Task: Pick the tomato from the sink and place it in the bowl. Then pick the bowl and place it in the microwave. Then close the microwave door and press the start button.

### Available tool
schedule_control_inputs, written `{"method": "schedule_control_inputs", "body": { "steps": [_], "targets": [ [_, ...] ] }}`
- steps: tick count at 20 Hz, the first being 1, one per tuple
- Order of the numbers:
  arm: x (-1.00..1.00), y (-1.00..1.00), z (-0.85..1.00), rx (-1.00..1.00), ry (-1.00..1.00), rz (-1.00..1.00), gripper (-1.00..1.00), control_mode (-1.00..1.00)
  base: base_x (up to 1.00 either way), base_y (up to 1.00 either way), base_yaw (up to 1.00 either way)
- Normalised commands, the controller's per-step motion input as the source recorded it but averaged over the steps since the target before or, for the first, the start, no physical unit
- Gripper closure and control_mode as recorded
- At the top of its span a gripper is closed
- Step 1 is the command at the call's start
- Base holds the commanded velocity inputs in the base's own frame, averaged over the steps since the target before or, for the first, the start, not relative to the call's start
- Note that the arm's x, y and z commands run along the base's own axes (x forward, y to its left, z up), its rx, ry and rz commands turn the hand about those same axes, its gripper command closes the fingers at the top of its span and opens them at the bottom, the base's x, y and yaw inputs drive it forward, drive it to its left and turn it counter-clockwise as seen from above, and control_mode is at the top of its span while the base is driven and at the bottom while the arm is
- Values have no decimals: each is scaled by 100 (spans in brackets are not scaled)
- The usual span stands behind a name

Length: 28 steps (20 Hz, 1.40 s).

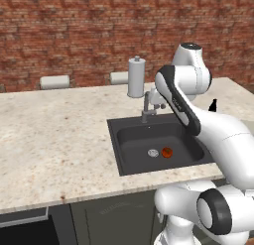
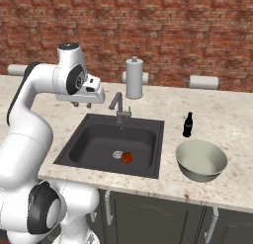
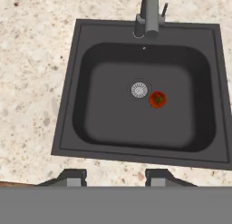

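The gripper [image 2: 81,104] is hanging high over the counter [image 2: 232,114] at the left of the right base view, above the sink's near-left rim, with its jaws parted about halfway and nothing between them. In the hand view its 2 fingertips [image 3: 74,177] are poking up at the bottom edge, aimed down at the sink [image 3: 68,128], which looks like a lining-up pose ahead of a reach for the tomato.

1 tomato [image 3: 157,99] is sitting on the sink floor near the middle of the hand view, just beside the 1 silver drain [image 3: 139,90] and on its right. It is probably resting there because the floor dips toward the drain.

1 bowl [image 2: 201,160] is waiting upright on the counter at the lower right of the right base view, clear of the sink, with its mouth open for a drop from above. 1 dark bottle [image 2: 187,125] is standing just behind it. 1 faucet [image 2: 118,105] is rising at the sink's back edge, and 1 paper towel roll [image 2: 134,77] is standing behind that, by the brick wall [image 2: 148,25].
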Motion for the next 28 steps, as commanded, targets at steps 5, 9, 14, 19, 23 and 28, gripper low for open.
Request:
{"method": "schedule_control_inputs", "body": {
  "steps": [5, 9, 14, 19, 23, 28],
  "targets": [
    [-2, -1, 0, 0, -1, 0, -100, -100, 0, 0, 0],
    [-69, -40, -28, 1, -7, 0, -100, -100, 0, 0, 0],
    [-77, -46, -91, 0, 1, 0, -100, -100, 0, 0, 0],
    [-36, -55, -93, 1, 7, 0, -100, -100, 0, 0, 0],
    [2, -63, -62, 7, 7, 0, -100, -100, 0, 0, 0],
    [26, -50, -24, 11, 8, 0, -100, -100, 0, 0, 0]
  ]
}}
